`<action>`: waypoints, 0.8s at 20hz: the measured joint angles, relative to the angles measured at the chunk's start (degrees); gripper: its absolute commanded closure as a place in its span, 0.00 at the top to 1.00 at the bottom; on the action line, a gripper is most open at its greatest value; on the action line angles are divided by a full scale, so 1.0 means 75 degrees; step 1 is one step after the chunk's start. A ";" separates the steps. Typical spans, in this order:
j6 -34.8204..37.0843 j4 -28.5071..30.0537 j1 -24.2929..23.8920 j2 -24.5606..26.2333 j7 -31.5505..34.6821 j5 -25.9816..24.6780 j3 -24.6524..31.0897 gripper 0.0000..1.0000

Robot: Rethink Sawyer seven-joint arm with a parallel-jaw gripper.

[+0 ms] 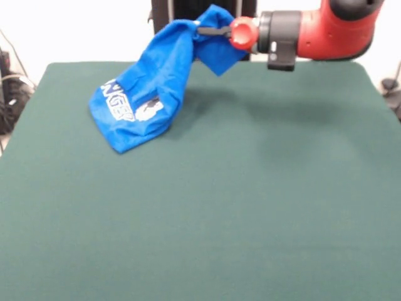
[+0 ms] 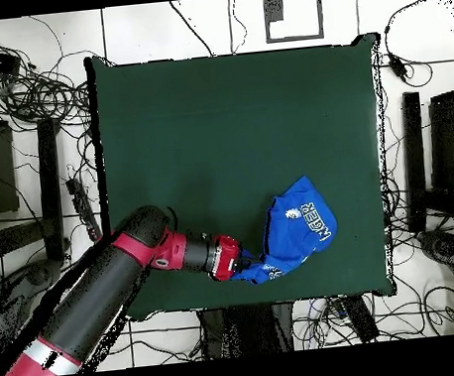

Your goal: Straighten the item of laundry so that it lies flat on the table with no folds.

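Front view, left to right: the item of laundry (image 1: 145, 94) droops in folds onto the desk (image 1: 250, 207), its upper corner pinched in the claw (image 1: 212, 30), presumably raised so the cloth can be drawn out flat. The overhead view alone shows the garment lying near the desk's edge, away from the robot's base.

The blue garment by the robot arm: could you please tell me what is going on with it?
The gripper has its fingers shut on one end of the blue garment, holding it up. The other end, with white lettering, rests bunched on the green table near the robot's edge. It is not flat yet.
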 measured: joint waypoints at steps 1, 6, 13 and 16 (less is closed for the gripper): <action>0.0143 -0.0066 -0.0003 -0.0009 0.0000 0.0039 0.0030 0.00; 0.0898 -0.0423 -0.0017 -0.0054 0.0000 0.0259 0.0140 0.00; 0.2141 -0.0987 -0.0127 -0.0063 0.0000 0.0660 0.0253 1.00; 0.2869 -0.1295 -0.0258 -0.0050 0.0000 0.1091 0.0311 1.00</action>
